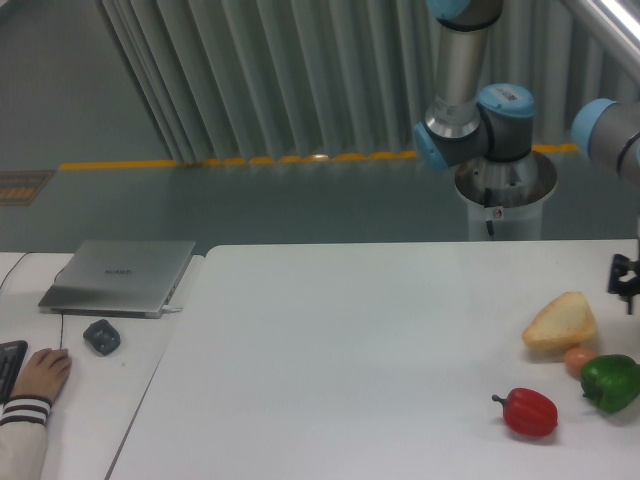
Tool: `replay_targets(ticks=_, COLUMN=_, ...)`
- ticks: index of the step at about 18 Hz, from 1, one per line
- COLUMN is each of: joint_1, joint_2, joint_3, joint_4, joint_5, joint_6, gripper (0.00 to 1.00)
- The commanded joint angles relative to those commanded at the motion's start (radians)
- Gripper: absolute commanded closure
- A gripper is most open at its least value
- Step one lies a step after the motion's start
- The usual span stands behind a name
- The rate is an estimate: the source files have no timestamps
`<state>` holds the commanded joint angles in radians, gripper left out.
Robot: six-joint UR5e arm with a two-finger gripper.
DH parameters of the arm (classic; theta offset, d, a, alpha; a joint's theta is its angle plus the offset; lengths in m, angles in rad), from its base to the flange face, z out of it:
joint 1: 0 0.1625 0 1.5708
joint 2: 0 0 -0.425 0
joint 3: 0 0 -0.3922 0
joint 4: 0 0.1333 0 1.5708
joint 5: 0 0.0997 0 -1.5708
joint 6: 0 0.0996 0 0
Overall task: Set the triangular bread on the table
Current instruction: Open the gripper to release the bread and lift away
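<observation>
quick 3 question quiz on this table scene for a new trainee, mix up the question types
1. True or false: the triangular bread lies on the table, free of the gripper.
2. Which item sits nearest the bread?
A. red pepper
B. small orange-brown ball
C. laptop
3. Fill in: the green pepper lies to the ____ of the red pepper in the camera view.

Key:
1. True; the gripper is at the right frame edge, apart from the bread.
2. B; the ball is right beside the bread's lower edge.
3. right

arm point(470, 95): silver-grey tubes | joints: light-blue caps | fingers point(624, 280): black, at frame edge
</observation>
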<state>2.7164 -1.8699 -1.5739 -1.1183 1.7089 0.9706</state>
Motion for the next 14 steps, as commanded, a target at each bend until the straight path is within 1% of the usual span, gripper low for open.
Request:
replay_targets(ticks=3, joint_1=0.04, joint_2=-0.014, joint_3=0.009, joint_4=0.015, joint_5=0.003, joint_6=0.124, gripper=0.0)
replay_targets(ticks=5, joint_1=0.046, joint_2=-0.015, joint_3=0.008, joint_4=0.046, joint_5=0.002, joint_6=0.137, gripper=0.0)
replay_targets(ticks=9, joint_1=0.048, joint_2=-0.018, joint_3=0.009, joint_4=0.048, joint_5=0.002, joint_6=0.166, gripper=0.0)
replay_targets(ticks=14, joint_1=0.048, joint_2=-0.021, joint_3=0.009, joint_4=0.049, joint_5=0.0, joint_6=0.166, gripper=0.0)
